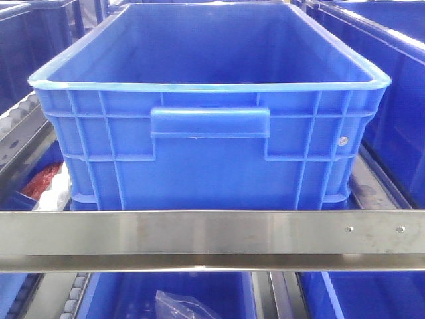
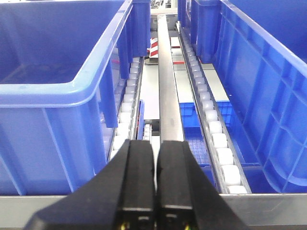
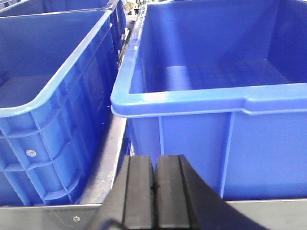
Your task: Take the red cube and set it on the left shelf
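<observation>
Before the left shelf (image 1: 212, 231); both hands closed.

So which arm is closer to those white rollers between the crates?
Left. The left end effector points straight along the rollers, just beyond the rail. The right end effector faces crates; no rollers show there.
</observation>
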